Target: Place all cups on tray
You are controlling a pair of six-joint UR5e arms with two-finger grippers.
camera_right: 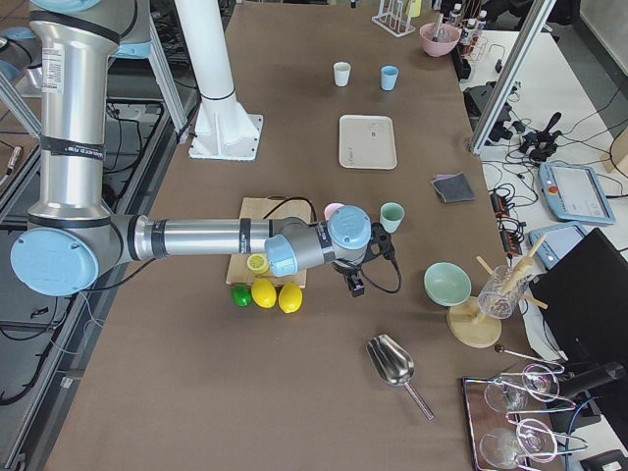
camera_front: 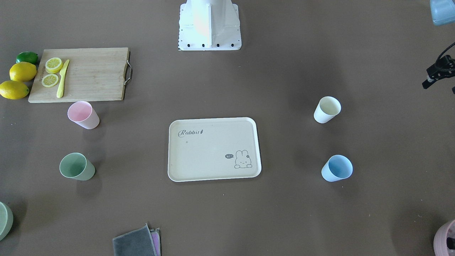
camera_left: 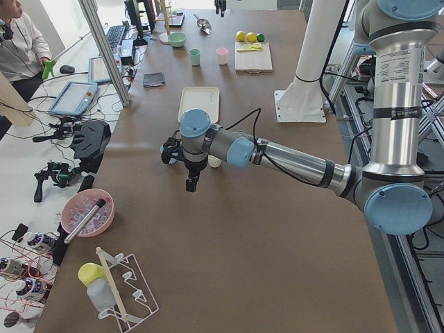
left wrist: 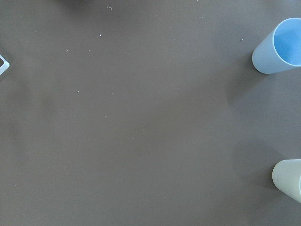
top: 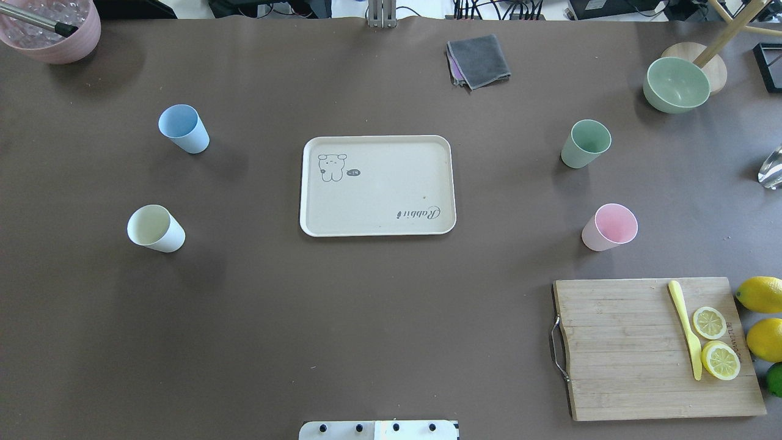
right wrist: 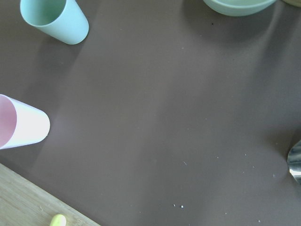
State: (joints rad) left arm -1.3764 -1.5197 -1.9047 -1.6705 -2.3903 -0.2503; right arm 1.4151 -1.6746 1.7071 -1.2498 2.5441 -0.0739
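The cream tray (top: 377, 201) with the "Rabbit" script lies empty in the middle of the table. On my left side stand a blue cup (top: 183, 128) and a white cup (top: 156, 228). On my right side stand a green cup (top: 585, 143) and a pink cup (top: 609, 227). All are upright on the table, apart from the tray. My left gripper (camera_left: 191, 182) hangs above the table near the white cup. My right gripper (camera_right: 355, 285) hangs above the table near the pink and green cups. Both are open.
A wooden cutting board (top: 635, 366) with lemon slices and a yellow knife lies at the near right, with lemons and a lime beside it. A green bowl (top: 676, 84), a pink bowl (top: 52, 30) and a grey cloth (top: 479, 60) sit along the far edge.
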